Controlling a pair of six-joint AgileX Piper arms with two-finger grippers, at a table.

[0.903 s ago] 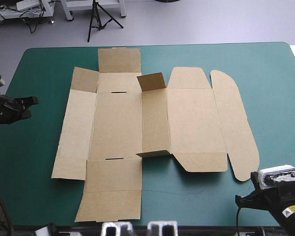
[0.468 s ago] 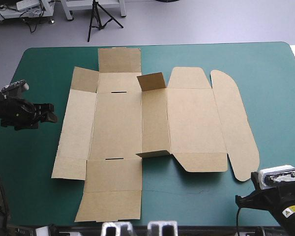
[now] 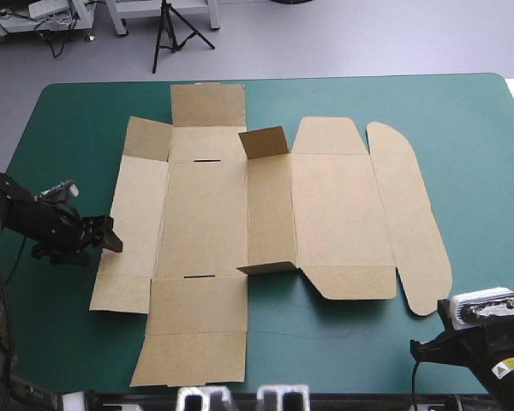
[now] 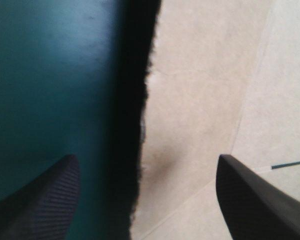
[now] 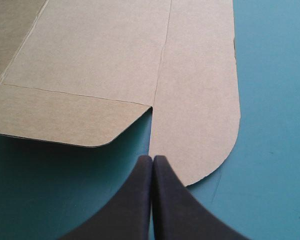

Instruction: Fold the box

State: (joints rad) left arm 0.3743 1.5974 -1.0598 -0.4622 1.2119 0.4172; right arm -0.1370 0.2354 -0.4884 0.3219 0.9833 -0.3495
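We find the flat brown box [image 3: 206, 214], a cut sheet of brown board, spread on the teal-green table cover [image 3: 463, 128] at mid-table, slightly towards the left side. Nearly all panels lie flat. Two small flaps on the narrow middle strip stand raised, one at its far end and one at its near end.

The left gripper [image 3: 110, 235] sits low at the sheet's left edge, towards the near side. In the left wrist view its two black fingers stand wide apart, so we read the left gripper [image 4: 147, 157] as open and empty. One finger is over the cover [image 4: 50, 75], the other over the board [image 4: 200, 100], with the sheet's edge running between them. We cannot tell whether either finger touches the board.

The right gripper [image 5: 152, 160] has its fingers pressed together in one pointed arch, holding nothing. Just ahead of its tip lies the rounded near corner of the box's [image 5: 115, 60] long right flap.
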